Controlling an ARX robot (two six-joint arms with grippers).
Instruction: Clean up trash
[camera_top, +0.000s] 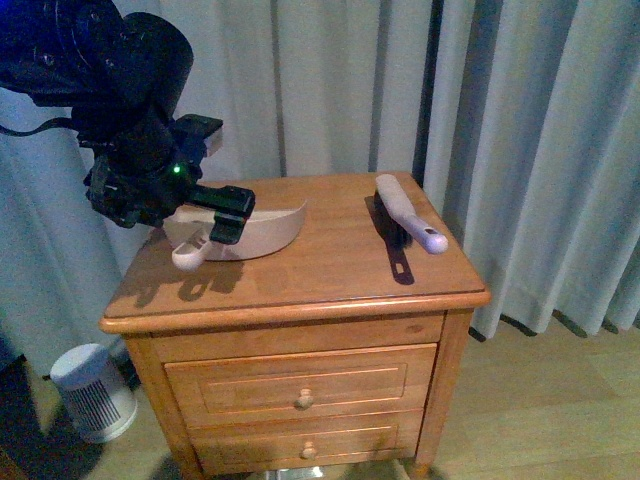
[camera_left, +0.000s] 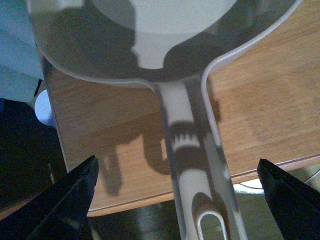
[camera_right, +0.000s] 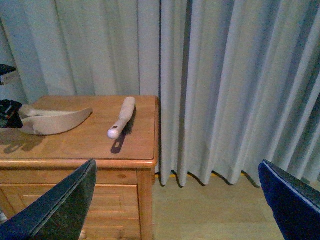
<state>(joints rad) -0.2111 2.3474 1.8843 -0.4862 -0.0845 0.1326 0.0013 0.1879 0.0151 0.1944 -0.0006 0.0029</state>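
Left gripper (camera_left: 176, 165) hangs over the nightstand (camera_top: 330, 270), jaws spread wide either side of the dustpan (camera_top: 262, 228) handle. Right gripper (camera_right: 176, 165) is spread too, off beside the stand. I see a brush (camera_top: 408, 212) near the right edge. Trash: I can't tell where it is.

From my feed I count one nightstand (camera_top: 330, 272), two drawers (camera_top: 230, 385), two knobs (camera_top: 304, 400), one dustpan (camera_top: 262, 228), one brush (camera_top: 408, 212) and one white canister (camera_top: 92, 392). I can't count the curtain (camera_top: 330, 85) panels.
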